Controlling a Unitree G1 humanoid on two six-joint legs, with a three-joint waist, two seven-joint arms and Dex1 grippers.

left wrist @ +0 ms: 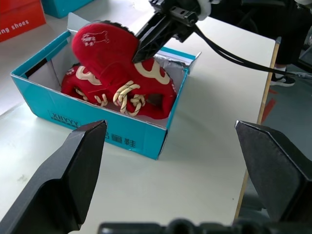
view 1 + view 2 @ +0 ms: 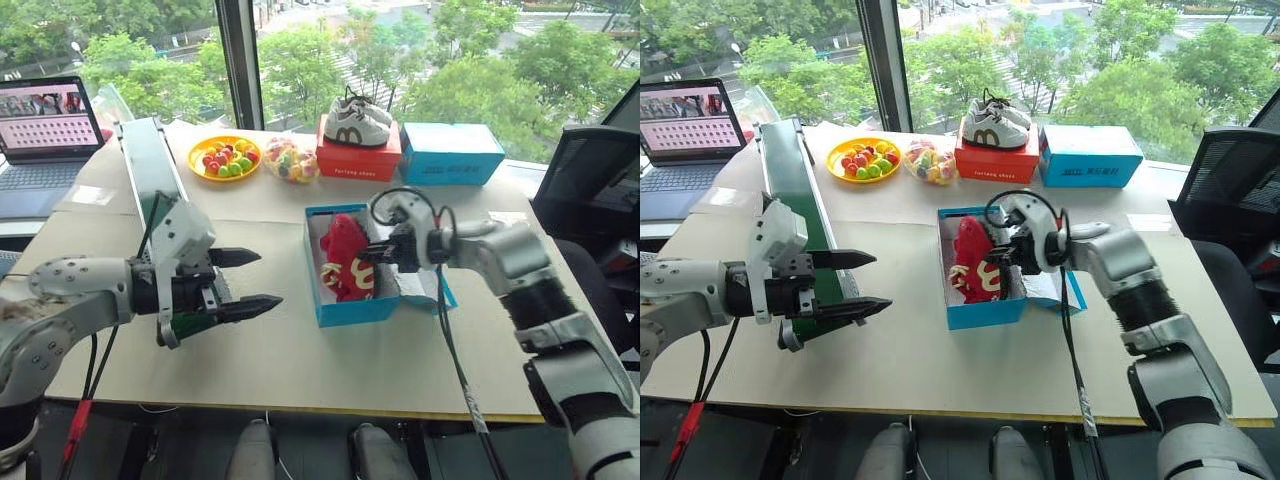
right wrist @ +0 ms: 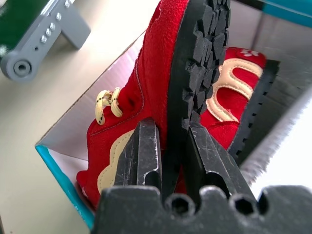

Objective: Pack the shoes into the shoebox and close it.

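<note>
The blue shoebox [image 2: 355, 310] stands open on the table, its lid [image 2: 428, 292] lying flat on its right side. Both red shoes are inside it. One red shoe [image 2: 347, 280] lies flat on the bottom. The other red shoe [image 2: 338, 240] stands tilted on its side above it, black sole [image 3: 202, 44] showing. My right gripper [image 2: 372, 252] reaches in from the right and is shut on that tilted shoe's sole edge, as the right wrist view shows [image 3: 168, 131]. My left gripper [image 2: 268, 278] hovers open over bare table left of the box, holding nothing.
At the back stand a red box [image 2: 357, 162] with white sneakers [image 2: 355, 122] on top and a paler blue box [image 2: 450, 153]. A yellow plate of candy [image 2: 224, 158], a candy bag [image 2: 290, 160], a green conveyor [image 2: 150, 165] and a laptop [image 2: 45, 130] lie left. A black chair [image 2: 590, 180] is right.
</note>
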